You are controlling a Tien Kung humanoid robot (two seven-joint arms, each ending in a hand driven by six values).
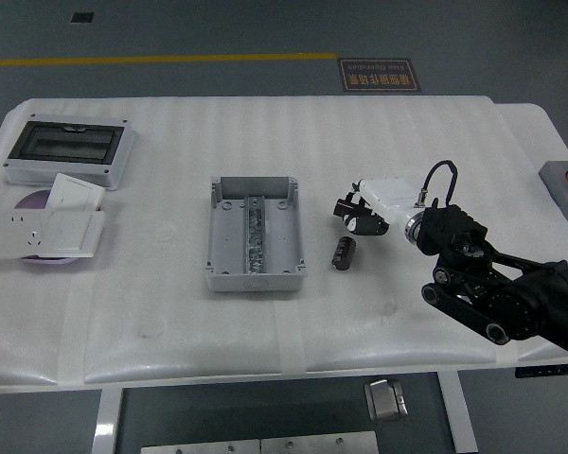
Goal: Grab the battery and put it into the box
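Note:
The battery [344, 253], a small dark cylinder, lies on the white table just right of the open grey box [216, 236]. My right hand [358, 214] hovers a little above and behind the battery, apart from it. Its black fingers [348, 207] are curled in under the white palm and hold a second battery. The black right arm comes in from the lower right corner. Inside the box there is only a metal rail along its middle. My left arm does not show.
At the far left stand a grey enclosure with a dark window [66, 151], white socket plates [47, 230] and a purple disc [30, 200]. A grey block with an orange piece [566, 187] sits at the right edge.

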